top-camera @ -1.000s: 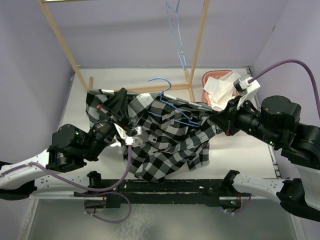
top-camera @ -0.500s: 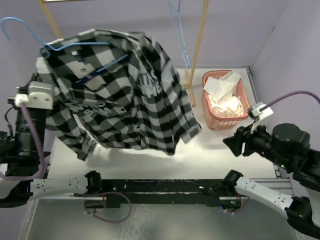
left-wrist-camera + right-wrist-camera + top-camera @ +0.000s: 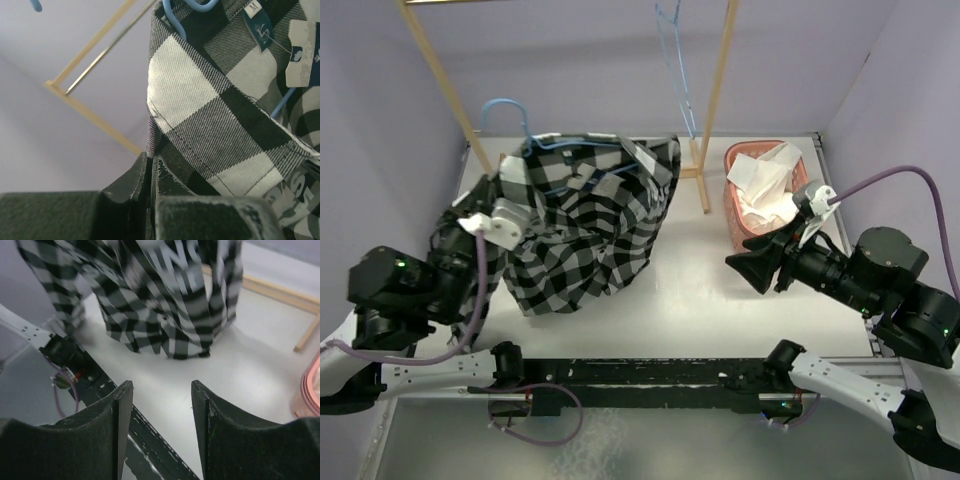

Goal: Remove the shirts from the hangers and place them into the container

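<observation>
Jaws, top view: left jaws clamp plaid shirt (image 3: 585,230), hanger (image 3: 506,101) inside it, well left of basket (image 3: 730,200); right jaws open, empty, beside basket. Left wrist: pinched shut on plaid cloth. Right wrist: shirt straight ahead across bare desk (image 3: 240,375), well apart.

We see a checked shirt (image 3: 585,225) draped on a blue hanger (image 3: 506,101), left; a white shirt (image 3: 763,190) fills the pink basket (image 3: 732,215), right.
</observation>
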Tool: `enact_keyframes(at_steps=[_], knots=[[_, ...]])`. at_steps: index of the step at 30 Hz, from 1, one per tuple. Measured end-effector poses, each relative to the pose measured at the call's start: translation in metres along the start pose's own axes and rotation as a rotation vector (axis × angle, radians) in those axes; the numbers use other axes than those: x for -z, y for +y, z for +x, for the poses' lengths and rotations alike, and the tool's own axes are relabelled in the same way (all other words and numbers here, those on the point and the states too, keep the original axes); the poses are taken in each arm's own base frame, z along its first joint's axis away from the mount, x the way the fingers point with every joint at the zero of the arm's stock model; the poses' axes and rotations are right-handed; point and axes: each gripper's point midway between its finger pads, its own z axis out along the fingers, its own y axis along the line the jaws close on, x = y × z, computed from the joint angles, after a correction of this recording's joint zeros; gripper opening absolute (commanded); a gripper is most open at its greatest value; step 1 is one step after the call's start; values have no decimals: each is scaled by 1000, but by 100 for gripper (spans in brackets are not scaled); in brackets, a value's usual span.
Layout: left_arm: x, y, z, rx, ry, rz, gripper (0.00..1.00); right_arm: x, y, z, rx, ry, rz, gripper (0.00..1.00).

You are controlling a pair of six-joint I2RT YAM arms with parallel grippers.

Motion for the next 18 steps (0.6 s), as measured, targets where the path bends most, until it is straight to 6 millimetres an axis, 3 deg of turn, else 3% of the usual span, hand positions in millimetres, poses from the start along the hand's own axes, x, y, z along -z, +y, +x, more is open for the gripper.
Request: enact_keyframes(at_steps=[3, 7, 18], knots=[[-4, -36, 5, -34, 2, 86, 0, -2, 9, -20, 17, -57, -41, 54], [-11, -70, 4, -53, 8, 166, 0, -13, 14, -28, 47, -87, -71, 54], [-36, -119, -14, -82, 30, 208, 0, -74, 10, 1, 61, -7, -84, 54]])
